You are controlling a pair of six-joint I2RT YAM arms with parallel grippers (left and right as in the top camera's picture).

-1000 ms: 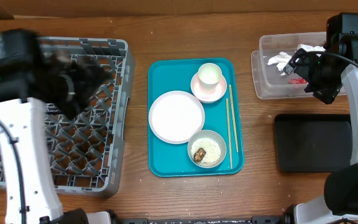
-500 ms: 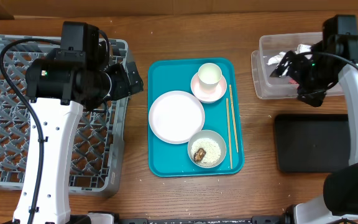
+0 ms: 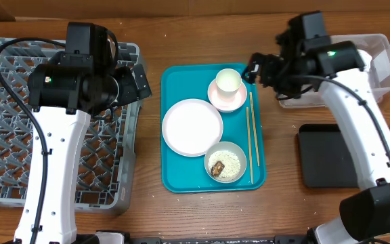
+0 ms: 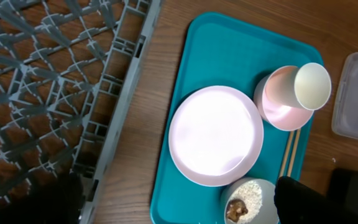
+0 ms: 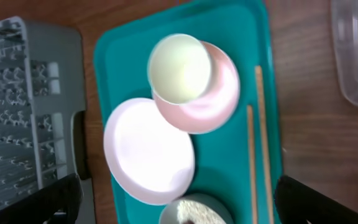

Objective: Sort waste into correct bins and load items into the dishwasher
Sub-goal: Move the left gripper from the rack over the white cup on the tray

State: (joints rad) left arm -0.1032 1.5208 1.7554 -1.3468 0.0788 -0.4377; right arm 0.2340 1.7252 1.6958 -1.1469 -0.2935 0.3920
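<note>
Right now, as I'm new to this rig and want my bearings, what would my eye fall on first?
The teal tray at the centre stands out, carrying a plate, a cup sitting in a pink bowl, a bowl of rice and chopsticks. A big grey rack fills the left side.
</note>
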